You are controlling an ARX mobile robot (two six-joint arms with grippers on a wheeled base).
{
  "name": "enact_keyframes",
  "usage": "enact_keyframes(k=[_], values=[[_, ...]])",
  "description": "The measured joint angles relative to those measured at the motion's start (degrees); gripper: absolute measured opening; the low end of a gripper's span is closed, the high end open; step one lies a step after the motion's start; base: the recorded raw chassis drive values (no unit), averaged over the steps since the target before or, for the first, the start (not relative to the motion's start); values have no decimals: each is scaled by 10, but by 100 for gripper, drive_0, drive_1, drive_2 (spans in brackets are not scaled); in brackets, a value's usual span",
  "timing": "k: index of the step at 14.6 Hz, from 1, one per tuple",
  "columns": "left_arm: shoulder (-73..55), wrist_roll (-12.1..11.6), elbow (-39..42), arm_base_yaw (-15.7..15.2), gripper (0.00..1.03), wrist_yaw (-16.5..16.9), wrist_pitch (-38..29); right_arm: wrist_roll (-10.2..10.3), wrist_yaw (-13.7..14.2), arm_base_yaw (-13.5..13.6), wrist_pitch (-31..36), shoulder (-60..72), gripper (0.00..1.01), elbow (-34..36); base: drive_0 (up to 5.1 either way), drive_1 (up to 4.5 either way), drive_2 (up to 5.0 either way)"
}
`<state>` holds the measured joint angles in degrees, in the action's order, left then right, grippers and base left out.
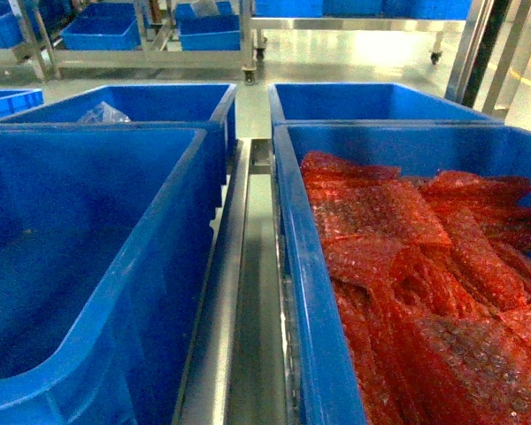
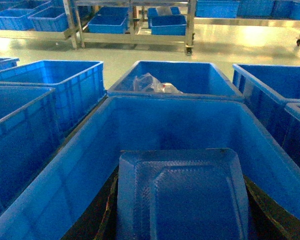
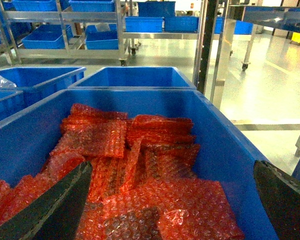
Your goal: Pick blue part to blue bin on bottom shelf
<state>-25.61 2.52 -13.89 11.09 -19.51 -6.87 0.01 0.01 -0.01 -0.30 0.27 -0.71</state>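
In the left wrist view a blue part, a translucent moulded tray shape, sits between the dark fingers of my left gripper, which is shut on it. It hangs over the near end of a large empty blue bin, the front left one in the head view. The bin stands on the bottom shelf, whose steel centre rail shows beside it. My right gripper is open, fingers wide apart above red bubble-wrap bags. Neither gripper shows in the head view.
The front right blue bin is full of red bubble-wrap bags. Behind stand two more blue bins; the left one holds a clear plastic bag. Steel racks with blue bins line the far floor.
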Motion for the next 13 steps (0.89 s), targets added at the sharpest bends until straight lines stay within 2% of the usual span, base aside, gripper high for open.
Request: enact_keyframes(k=[13], values=[[0, 0, 0, 0, 44, 0, 0, 0, 0, 0, 0, 0, 98, 0, 0, 0, 0]])
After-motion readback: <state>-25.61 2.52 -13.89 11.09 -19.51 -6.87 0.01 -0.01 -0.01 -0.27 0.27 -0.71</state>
